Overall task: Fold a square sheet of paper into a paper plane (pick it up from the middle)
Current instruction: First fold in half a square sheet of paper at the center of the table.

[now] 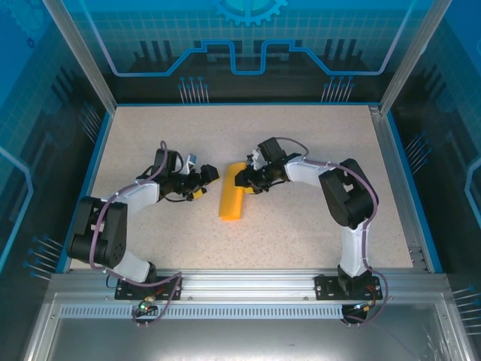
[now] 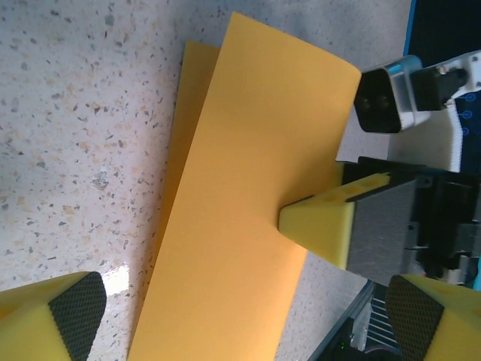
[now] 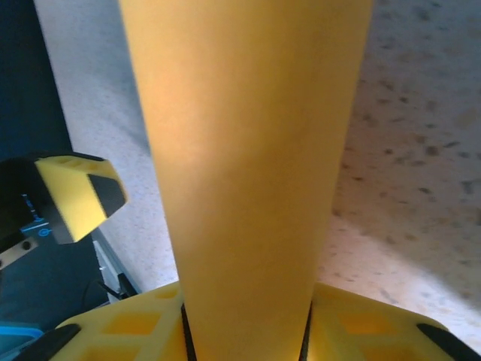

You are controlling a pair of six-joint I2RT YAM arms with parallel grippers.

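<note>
Right wrist view says it best: the right gripper (image 3: 246,335) has the square sheet of paper (image 3: 248,150) running straight up between its two yellow fingers. Both fingers touch it, so I'd call that a grip on the paper. The jaws are only partly closed, since the fold looks puffy rather than creased flat. From overhead, the sheet is folded into a long strip lying on the table (image 1: 316,135) right between the two grippers. Its long axis points away from the bases, leaning a bit right at the far end. The right gripper comes in from the right and bites the long edge in the far half. The left gripper (image 1: 205,180) sits just beside the strip's left edge, fingers spread wide, holding nothing. So the right arm (image 1: 346,195) is the one on the paper, and I'd guess the next crease has to run along that long axis. Pose-wise, the right arm is elbow-up with its forearm swung left, and the left arm (image 1: 101,229) is tucked in, forearm reaching right.
</note>
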